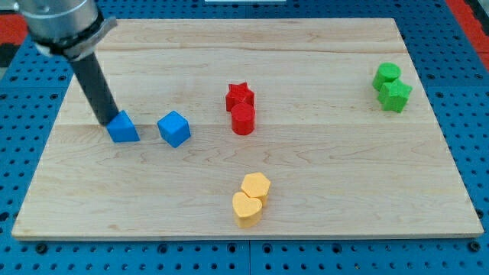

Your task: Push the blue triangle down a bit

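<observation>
Blue triangle (123, 127) sits at the counter's (321, 191) left side, my tip (107, 122) touching its upper-left edge; there is no gripper to open or close. Blue cube (174, 128) lies just right.

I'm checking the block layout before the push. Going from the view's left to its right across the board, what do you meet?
My tip, touching the blue triangle → blue cube → red pair (star, cylinder) and yellow pair (heart, hexagon), overlapping in order → green pair.
</observation>
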`<act>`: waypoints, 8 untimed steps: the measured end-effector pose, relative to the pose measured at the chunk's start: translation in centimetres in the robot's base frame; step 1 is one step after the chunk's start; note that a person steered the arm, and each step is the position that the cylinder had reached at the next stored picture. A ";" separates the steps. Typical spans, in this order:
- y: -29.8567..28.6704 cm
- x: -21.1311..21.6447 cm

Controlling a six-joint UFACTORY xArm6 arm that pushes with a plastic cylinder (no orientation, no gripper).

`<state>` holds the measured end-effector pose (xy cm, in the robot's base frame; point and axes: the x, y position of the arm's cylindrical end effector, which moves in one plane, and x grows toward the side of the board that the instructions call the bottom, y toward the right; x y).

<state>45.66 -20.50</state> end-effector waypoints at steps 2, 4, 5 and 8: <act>-0.2 6.2; -6.0 4.6; -6.6 2.5; -5.7 -2.9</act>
<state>42.79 -26.24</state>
